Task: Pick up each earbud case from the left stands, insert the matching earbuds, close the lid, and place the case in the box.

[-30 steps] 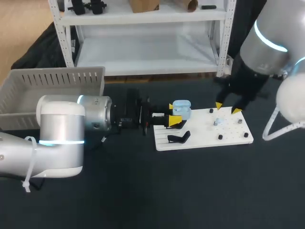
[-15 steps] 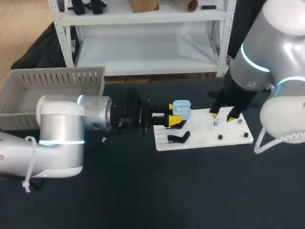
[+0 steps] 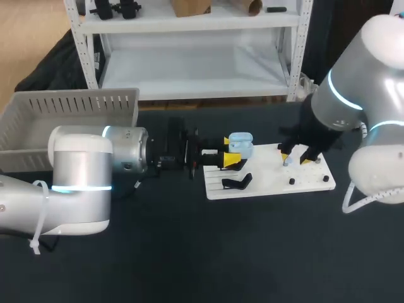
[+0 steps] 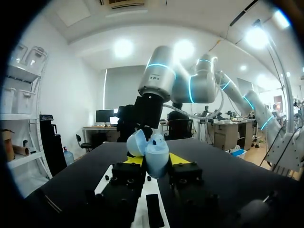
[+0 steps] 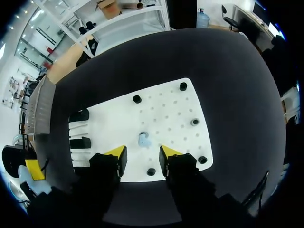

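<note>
A light blue earbud case (image 3: 240, 144) with its lid up is held just above the left end of the white board (image 3: 271, 178). My left gripper (image 3: 230, 156) is shut on it. In the left wrist view the case (image 4: 156, 156) sits between the yellow fingertips (image 4: 179, 158) of my left gripper (image 4: 156, 161). A small light blue earbud (image 5: 143, 139) stands on the board (image 5: 166, 111), just ahead of my right gripper (image 5: 142, 153). That right gripper (image 3: 295, 155) hangs open low over the earbud (image 3: 287, 161), not touching it.
Black pegs (image 5: 137, 99) dot the board's right half. Black case stands (image 3: 237, 183) sit on its left end, also seen from the right wrist (image 5: 80, 142). A grey slatted bin (image 3: 69, 113) stands at the table's back left. Dark tabletop lies in front of the board.
My right arm has come down and slightly forward, bringing its open gripper close over the earbud. The left arm and the case have stayed put.
</note>
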You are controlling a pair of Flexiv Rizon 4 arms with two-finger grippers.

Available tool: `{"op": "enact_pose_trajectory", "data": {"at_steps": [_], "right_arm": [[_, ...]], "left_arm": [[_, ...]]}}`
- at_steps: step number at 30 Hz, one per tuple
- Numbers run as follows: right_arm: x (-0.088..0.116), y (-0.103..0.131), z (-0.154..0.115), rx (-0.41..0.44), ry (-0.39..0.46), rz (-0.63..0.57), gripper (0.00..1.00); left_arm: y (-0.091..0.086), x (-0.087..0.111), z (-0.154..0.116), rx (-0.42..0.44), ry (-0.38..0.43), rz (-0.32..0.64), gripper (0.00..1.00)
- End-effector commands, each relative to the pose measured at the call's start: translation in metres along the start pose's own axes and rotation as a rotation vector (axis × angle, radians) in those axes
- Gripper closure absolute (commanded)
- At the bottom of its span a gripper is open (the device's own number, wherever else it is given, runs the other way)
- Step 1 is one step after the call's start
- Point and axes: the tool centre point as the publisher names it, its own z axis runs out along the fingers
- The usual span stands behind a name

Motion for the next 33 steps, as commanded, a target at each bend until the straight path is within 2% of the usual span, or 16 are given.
{"op": "enact_pose_trajectory", "data": {"at_steps": [1,33], "right_arm": [[-0.003,-0.001,0.009,-0.011,0.004,0.003,0.57],[-0.010,-0.002,0.020,-0.044,0.016,0.058,0.72]], "left_arm": [[-0.001,0.000,-0.001,-0.003,-0.002,0.001,1.00],[-0.001,0.000,-0.001,-0.003,-0.002,0.001,1.00]]}}
